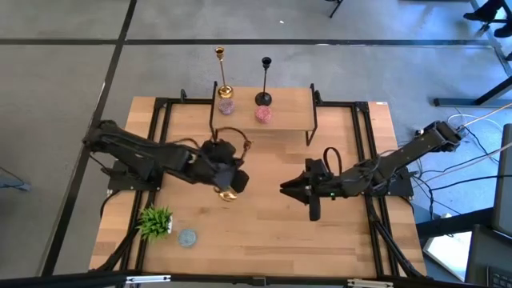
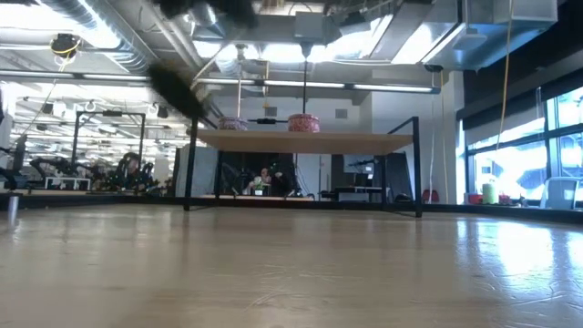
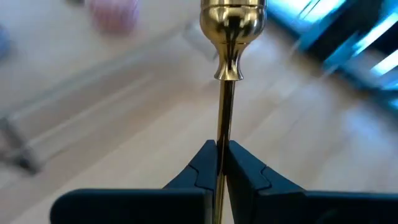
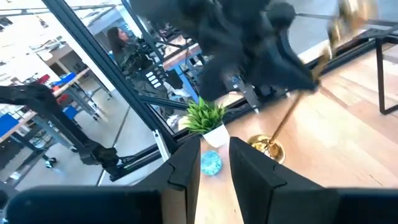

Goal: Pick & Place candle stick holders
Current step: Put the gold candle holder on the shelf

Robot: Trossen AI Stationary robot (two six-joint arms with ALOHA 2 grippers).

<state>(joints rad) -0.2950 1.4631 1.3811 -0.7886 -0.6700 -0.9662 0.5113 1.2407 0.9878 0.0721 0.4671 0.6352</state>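
A: The left wrist view shows what the overhead one cannot: the left gripper (image 3: 221,163) is pinched tight on the thin stem of a gold candlestick (image 3: 227,81), its cup end out ahead of the fingers.

B: And from above?

A: That gripper sits over the middle of the wooden table (image 1: 264,216), the candlestick's round base just under it. The right wrist view sees the stick tilted, base low by the table.

B: The other holders?

A: A second gold candlestick (image 1: 222,74) and a black candlestick (image 1: 265,80) stand upright on the raised shelf (image 1: 288,112) at the table's far edge, each beside a small pinkish object.

B: The right gripper (image 1: 286,189)?

A: It hangs right of centre, fingers a little apart, holding nothing.

B: Anything else around?

A: A green plant (image 1: 155,221) and a bluish disc (image 1: 187,238) sit near the left front corner; the low view looks into a workshop room with a person seated far back
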